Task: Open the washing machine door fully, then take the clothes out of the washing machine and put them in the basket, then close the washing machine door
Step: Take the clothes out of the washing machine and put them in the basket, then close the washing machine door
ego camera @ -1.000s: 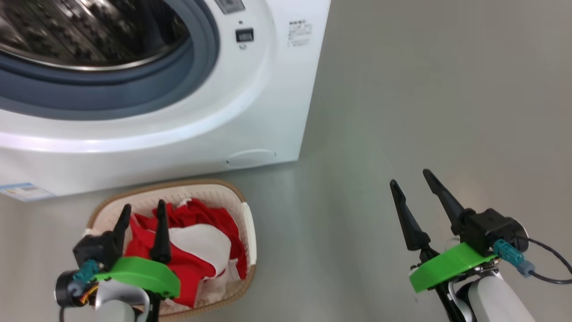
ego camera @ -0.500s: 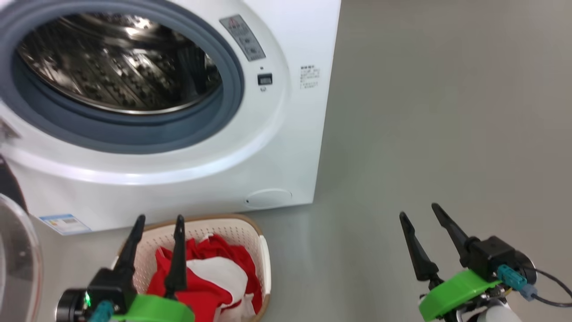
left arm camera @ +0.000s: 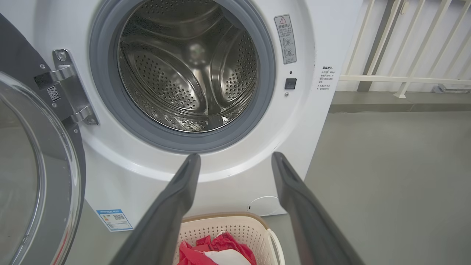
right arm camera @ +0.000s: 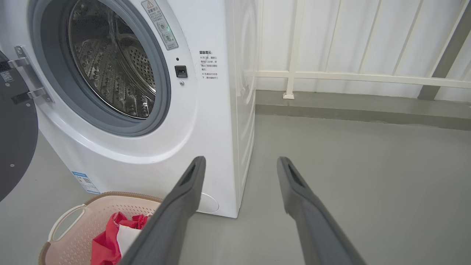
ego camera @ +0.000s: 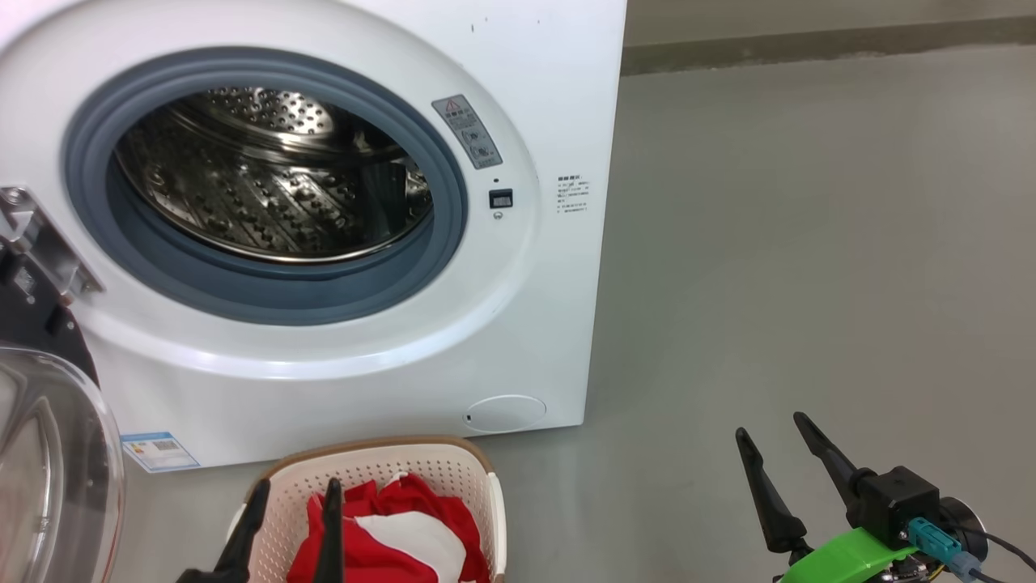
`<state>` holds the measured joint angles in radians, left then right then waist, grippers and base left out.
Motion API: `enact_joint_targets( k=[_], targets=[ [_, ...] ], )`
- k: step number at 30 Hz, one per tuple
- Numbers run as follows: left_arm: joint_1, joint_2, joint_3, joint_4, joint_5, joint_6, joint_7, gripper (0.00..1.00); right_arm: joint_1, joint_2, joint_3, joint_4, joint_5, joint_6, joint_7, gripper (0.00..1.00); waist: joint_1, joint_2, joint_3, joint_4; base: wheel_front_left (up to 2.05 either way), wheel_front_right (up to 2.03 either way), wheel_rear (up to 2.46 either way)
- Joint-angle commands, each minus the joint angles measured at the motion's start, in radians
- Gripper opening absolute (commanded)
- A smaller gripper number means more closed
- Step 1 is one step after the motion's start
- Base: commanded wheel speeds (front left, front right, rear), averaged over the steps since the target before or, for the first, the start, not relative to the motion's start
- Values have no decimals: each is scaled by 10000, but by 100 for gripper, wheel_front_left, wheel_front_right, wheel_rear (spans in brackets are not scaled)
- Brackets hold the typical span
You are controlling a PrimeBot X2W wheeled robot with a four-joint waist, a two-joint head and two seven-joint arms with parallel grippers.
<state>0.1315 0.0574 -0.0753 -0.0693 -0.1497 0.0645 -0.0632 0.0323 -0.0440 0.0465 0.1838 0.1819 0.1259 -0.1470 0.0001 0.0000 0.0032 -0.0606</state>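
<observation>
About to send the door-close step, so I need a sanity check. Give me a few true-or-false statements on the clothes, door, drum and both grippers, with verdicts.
1. The clothes lie in the basket. True.
2. The washing machine door is shut. False: it stands swung open on its hinge, to the robot's left.
3. A red garment lies in the drum. False: what shows of the drum is bare steel.
4. The left gripper has its fingers apart and holds nothing. True.
5. The right gripper is shut on the basket's handle. False: its fingers are apart, holding nothing, over the floor.
</observation>
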Motion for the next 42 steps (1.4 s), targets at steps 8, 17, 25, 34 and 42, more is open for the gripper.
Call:
enact_joint_targets(
  k=[8,17,25,34,42],
  targets=[
    [285,126,261,-640,-75,231,163,100,9,-62,169,-496,-10,48,73,100,-1,0,-217,37,0,0,0],
    [305,218,229,-627,-122,264,278,100,44,-62,142,-526,14,48,111,100,-1,0,-235,25,0,0,0],
    [237,316,150,-494,-72,281,284,100,46,-62,123,-531,13,48,131,100,-1,0,-231,-6,0,0,0],
    [152,369,57,-412,-44,327,202,100,45,-62,124,-540,-1,48,180,100,-1,0,-227,23,0,0,0],
    [118,412,1,-338,-121,340,113,100,63,-62,123,-556,-11,48,205,100,-1,0,-276,62,-48,48,0]
  ],
)
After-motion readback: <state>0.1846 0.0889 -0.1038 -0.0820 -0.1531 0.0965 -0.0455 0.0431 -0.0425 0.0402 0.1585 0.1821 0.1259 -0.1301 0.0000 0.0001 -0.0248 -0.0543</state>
